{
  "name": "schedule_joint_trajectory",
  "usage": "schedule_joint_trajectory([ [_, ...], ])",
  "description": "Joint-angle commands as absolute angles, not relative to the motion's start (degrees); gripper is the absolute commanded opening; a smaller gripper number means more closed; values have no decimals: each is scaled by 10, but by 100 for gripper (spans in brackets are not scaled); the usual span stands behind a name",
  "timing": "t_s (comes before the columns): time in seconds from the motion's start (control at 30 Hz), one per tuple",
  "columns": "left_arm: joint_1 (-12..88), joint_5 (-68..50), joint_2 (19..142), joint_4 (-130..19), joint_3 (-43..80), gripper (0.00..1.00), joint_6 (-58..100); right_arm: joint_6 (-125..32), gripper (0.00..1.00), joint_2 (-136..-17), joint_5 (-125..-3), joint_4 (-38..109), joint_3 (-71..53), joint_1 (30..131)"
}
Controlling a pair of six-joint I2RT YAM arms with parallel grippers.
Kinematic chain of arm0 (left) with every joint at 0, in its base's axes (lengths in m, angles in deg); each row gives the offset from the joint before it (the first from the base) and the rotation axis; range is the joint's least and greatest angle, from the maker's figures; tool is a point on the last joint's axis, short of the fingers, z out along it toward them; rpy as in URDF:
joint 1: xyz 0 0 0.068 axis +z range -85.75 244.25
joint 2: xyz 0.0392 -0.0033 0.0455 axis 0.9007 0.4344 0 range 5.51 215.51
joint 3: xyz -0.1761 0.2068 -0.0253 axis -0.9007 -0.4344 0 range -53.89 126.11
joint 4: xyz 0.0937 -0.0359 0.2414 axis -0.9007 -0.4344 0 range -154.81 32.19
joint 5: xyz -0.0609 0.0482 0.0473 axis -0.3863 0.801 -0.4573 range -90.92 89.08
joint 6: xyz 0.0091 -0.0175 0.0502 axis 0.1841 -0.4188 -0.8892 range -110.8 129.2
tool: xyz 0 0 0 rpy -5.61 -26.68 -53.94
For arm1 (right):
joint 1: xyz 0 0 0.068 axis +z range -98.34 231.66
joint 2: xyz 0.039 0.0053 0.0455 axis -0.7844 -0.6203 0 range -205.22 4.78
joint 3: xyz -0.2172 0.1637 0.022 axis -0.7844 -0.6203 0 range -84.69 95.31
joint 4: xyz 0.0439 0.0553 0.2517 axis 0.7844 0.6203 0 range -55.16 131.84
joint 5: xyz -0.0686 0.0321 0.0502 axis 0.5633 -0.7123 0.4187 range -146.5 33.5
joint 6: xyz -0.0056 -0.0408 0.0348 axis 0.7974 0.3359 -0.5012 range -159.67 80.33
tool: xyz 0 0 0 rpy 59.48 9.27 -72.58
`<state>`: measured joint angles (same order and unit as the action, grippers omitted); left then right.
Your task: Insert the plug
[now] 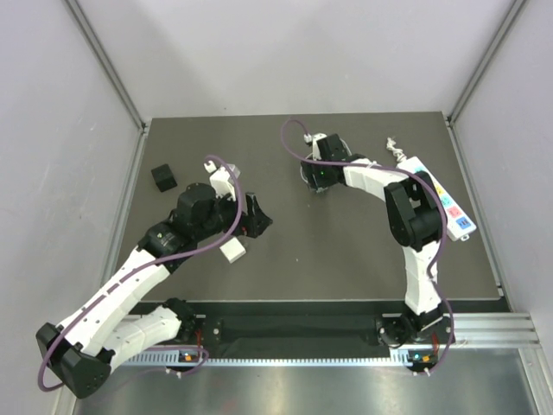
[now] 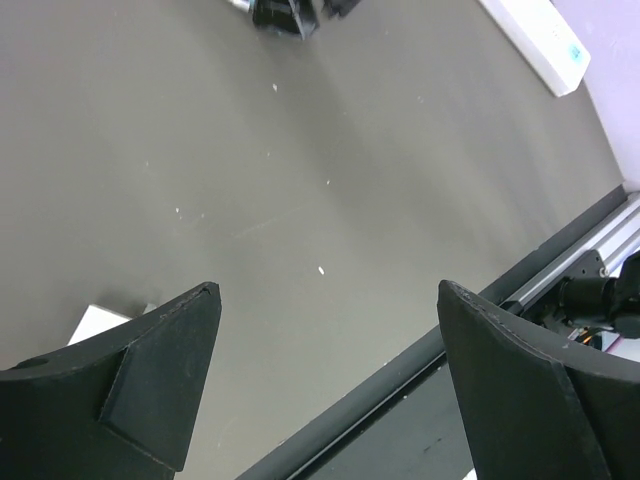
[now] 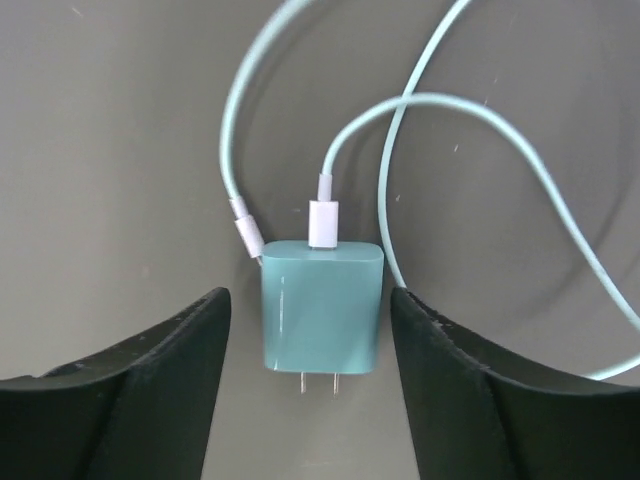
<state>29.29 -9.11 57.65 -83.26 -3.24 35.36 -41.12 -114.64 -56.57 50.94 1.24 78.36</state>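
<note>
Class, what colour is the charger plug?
Teal; the charger plug shows best in the right wrist view.

A small black cube (image 1: 163, 177) sits at the far left of the dark table (image 1: 346, 251). A white block (image 1: 232, 250) lies nearer, left of centre, apart from the cube.

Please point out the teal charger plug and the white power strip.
Teal rectangular plastic charger plug (image 3: 322, 305): right wrist view, middle of its body.
White long plastic power strip (image 1: 453, 207): top external view, by its coloured switches.
</note>
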Motion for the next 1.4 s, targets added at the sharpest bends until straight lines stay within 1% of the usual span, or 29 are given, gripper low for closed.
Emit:
schedule_joint_trajectory([
  [0.0, 293, -87, 572, -834, -2, 94, 347, -401, 63, -1155, -568, 504, 35, 779],
  [0.1, 293, -90, 580, -831, -5, 93, 350, -403, 55, -1149, -547, 507, 29, 778],
  [0.13, 293, -88, 580, -829, -9, 93, 350, -406, 46, -1146, -547, 509, 29, 779],
  [0.23, 292, -87, 578, -824, -14, 92, 350, -433, 30, -1114, -542, 545, 29, 778],
  [0.3, 293, -84, 578, -822, -17, 91, 350, -475, 26, -1074, -540, 564, 21, 778],
  [0.37, 292, -79, 578, -811, -26, 91, 357, -498, 25, -1041, -563, 570, -10, 778],
  [0.4, 293, -79, 577, -792, -33, 91, 368, -526, 24, -1004, -586, 564, -27, 778],
  [0.43, 293, -80, 576, -780, -47, 90, 374, -543, 23, -984, -615, 543, -64, 779],
  [0.53, 293, -97, 573, -719, -79, 89, 393, -617, 22, -908, -666, 504, -126, 779],
  [0.6, 293, -104, 572, -686, -96, 88, 399, -688, 21, -854, -697, 444, -192, 779],
  [0.63, 293, -107, 573, -650, -112, 87, 401, -718, 21, -836, -735, 409, -241, 779],
  [0.67, 293, -109, 574, -633, -117, 87, 403, -752, 22, -820, -752, 341, -266, 779],
  [0.7, 292, -111, 578, -615, -121, 86, 405, -823, 22, -792, -768, 296, -290, 779],
  [0.73, 292, -116, 582, -599, -128, 86, 406, -859, 21, -779, -788, 263, -312, 780],
  [0.77, 291, -122, 590, -561, -130, 85, 405, -926, 20, -758, -789, 208, -351, 786],
  [0.87, 287, -123, 606, -508, -137, 85, 400, -1004, 19, -730, -772, 137, -408, 803],
  [0.9, 280, -119, 617, -498, -138, 84, 394, -1044, 19, -716, -765, 121, -418, 808],
  [1.03, 251, -80, 635, -456, -151, 84, 374, -1122, 19, -698, -741, 28, -450, 839],
  [1.1, 228, -53, 640, -433, -157, 85, 355, -1163, 18, -697, -733, 5, -456, 847],
  [1.23, 194, -16, 647, -409, -158, 86, 331, -1193, 16, -694, -700, -4, -458, 868],
  [1.37, 171, 28, 667, -423, -141, 86, 318, -1199, 19, -689, -677, 1, -448, 887],
])
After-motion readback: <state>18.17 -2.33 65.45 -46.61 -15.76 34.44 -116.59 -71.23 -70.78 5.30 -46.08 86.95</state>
